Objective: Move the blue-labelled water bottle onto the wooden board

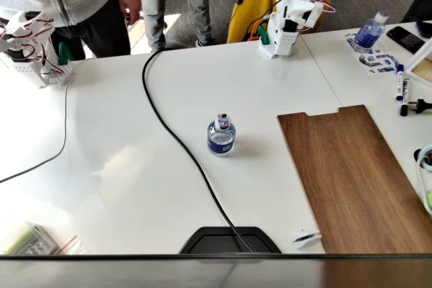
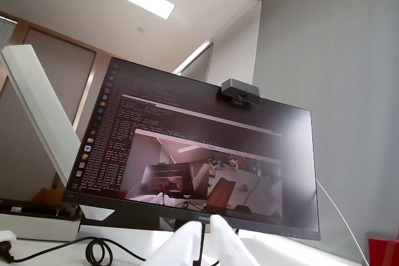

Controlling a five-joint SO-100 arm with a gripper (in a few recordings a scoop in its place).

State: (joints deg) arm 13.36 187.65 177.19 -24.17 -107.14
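Bottle (image 1: 221, 135) mid-table, fingers (image 2: 206, 241) far, closed

Claw (image 2: 206, 232) closed, tilted upward.

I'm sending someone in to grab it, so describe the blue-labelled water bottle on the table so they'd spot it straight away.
In the fixed view, find the big wooden board on the white table; the blue-labelled water bottle stands upright on the bare tabletop to the board's left, just right of the black cable. It is small and squat, unlike the taller white-capped bottle at the far right corner.

Clear plastic bottle (image 1: 221, 135), wood-grain board (image 1: 354, 173), glossy table (image 1: 121, 133).
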